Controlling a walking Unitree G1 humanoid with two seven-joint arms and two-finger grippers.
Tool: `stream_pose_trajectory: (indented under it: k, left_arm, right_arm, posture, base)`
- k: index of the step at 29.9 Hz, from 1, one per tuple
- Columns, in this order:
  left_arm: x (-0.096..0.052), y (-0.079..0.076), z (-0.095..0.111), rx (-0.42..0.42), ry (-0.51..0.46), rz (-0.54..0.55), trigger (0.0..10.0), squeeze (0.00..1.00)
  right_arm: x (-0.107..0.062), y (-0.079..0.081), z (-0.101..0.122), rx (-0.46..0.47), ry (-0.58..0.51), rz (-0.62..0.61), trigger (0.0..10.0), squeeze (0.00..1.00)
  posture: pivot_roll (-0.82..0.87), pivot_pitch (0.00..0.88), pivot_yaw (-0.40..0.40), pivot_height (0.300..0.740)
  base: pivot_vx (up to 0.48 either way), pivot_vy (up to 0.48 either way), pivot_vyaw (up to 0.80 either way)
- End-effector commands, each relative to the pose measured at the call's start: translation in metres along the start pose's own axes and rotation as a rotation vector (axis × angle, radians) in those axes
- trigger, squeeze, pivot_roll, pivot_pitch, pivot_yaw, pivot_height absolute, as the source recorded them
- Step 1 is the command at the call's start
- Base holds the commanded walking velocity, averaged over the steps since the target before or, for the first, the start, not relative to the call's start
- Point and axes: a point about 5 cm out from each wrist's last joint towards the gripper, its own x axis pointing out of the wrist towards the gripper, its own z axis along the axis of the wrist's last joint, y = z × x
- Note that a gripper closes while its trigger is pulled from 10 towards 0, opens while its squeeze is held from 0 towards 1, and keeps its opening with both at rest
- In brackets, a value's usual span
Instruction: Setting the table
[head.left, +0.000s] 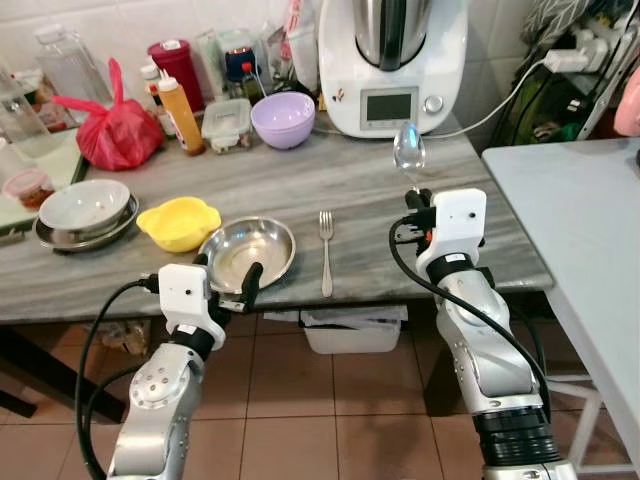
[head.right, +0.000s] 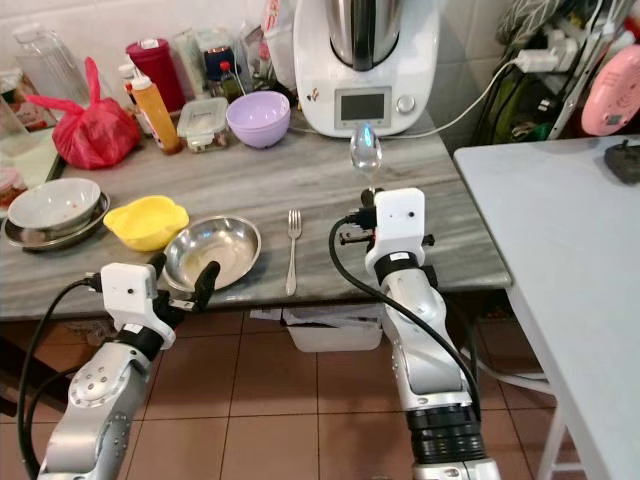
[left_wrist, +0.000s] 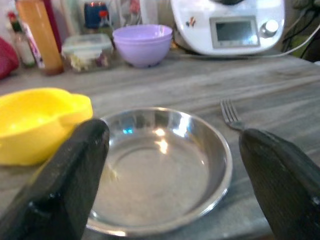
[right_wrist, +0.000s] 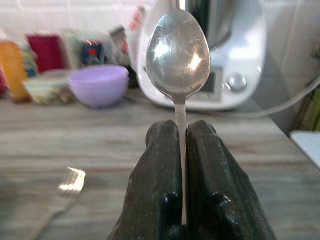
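My right gripper (right_wrist: 181, 145) clenched on spoon (right_wrist: 177, 50) handle, bowl end up, above table (head.left: 480, 230) beside fork (head.left: 326, 250). Spoon light, stiff, slick steel; narrow handle likely to pivot. My left gripper (left_wrist: 170, 165) spread wide at steel dish (left_wrist: 155, 165) rim. Count: one spoon, one fork, one steel dish.

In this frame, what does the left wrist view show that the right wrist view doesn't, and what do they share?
Left wrist view alone: the steel plate lying between the open left claw fingers, with the yellow bowl beside it.

Right wrist view alone: the right claw shut on a spoon, held upright with its bowl end uppermost.

Both: the fork on the grey table, the purple bowl, the orange bottle, the lidded food box and the white kitchen machine at the back.
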Motion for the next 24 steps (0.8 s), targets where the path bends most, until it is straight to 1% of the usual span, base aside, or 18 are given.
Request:
stream_pose_trajectory:
  k: [1,9,11,15,16,17,18,24]
  left_arm:
    - [-0.005,0.011,0.000,0.031,0.015,0.037,10.0,0.00]
    - [-0.011,0.013,-0.001,0.041,0.024,0.038,10.0,0.00]
    - [-0.013,0.013,0.000,0.039,0.028,0.017,10.0,0.00]
    - [-0.016,0.009,0.001,0.030,0.027,-0.044,10.0,0.00]
    - [-0.017,0.007,0.002,0.028,0.027,-0.069,10.0,0.00]
    - [-0.020,0.004,0.002,0.024,0.031,-0.116,10.0,0.00]
    - [-0.021,0.003,0.003,0.023,0.032,-0.127,10.0,0.00]
    - [-0.029,-0.008,-0.002,0.026,0.084,-0.264,10.0,0.00]
  right_arm:
    - [0.001,0.007,0.003,0.023,-0.010,0.019,10.0,0.00]
    - [-0.001,0.012,-0.002,0.042,0.018,0.043,10.0,0.00]
    - [-0.002,0.014,-0.007,0.055,0.042,0.045,10.0,0.00]
    - [-0.004,0.014,-0.015,0.054,0.084,0.038,10.0,0.00]
    - [-0.004,0.014,-0.019,0.062,0.105,0.033,10.0,0.00]
    - [-0.005,0.013,-0.026,0.073,0.139,0.020,10.0,0.00]
    - [-0.005,0.012,-0.027,0.075,0.147,0.017,10.0,0.00]
    - [-0.006,0.014,-0.042,0.080,0.225,0.010,10.0,0.00]
  posture:
    - [-0.12,0.056,0.110,0.740]
    - [-0.11,0.063,0.109,0.740]
    - [-0.11,0.065,0.110,0.740]
    - [-0.11,0.072,0.110,0.740]
    - [-0.10,0.077,0.113,0.740]
    - [-0.10,0.077,0.113,0.740]
    - [-0.10,0.077,0.113,0.740]
    - [-0.10,0.092,0.118,0.740]
  base:
    - [0.000,0.000,0.00]
    - [0.000,0.000,0.00]
    - [0.000,0.000,0.00]
    - [0.000,0.000,0.00]
    - [0.000,0.000,0.00]
    - [0.000,0.000,0.00]
    - [0.000,0.000,0.00]
    - [0.000,0.000,0.00]
